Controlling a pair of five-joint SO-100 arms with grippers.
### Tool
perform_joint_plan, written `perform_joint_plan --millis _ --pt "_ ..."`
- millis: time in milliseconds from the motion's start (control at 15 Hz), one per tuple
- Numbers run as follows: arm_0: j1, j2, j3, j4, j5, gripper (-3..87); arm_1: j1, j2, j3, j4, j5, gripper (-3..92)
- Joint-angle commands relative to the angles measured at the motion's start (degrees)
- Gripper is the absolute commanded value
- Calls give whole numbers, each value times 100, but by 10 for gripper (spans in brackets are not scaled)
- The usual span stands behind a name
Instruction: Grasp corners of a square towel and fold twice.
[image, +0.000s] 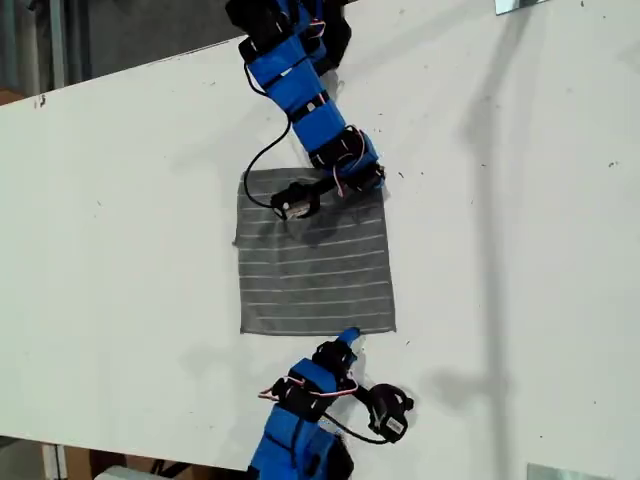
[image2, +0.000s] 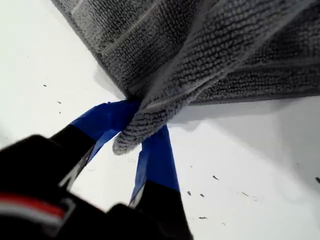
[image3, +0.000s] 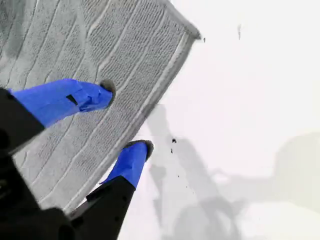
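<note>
White tabletop (image: 120, 200) fills the scene, with the towel (image: 315, 265) lying mid-table in the exterior view. Nearest, at that view's bottom edge, my second gripper (image3: 127, 117) hangs spread over the towel's edge, one finger above cloth, one above bare table. Farther off, my first gripper (image2: 135, 132) pinches a corner (image2: 125, 142) (bunched, lifted off the table).

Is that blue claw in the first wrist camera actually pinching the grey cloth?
Yes: in the first wrist view my first gripper has its blue fingers closed on a bunched corner of the towel, lifted off the table.
</note>
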Motion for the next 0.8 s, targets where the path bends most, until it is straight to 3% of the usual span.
perform_joint_plan --millis 0,267,600,667,733 --pt "316 -677 -483 -624 -44 220 -79 -44 -18 -44 -18 -1" --pt "413 -1723 -580 -1582 70 235 -202 -44 -26 -105 26 -1" --pt "589 -2514 -1433 -1819 220 228 -220 -9 -70 -105 35 -1" --pt "642 -2856 -1802 -1793 264 182 -211 -18 -97 -114 35 -1" --pt "668 -3217 -2118 -1749 185 36 -229 -26 -114 -114 26 -1"
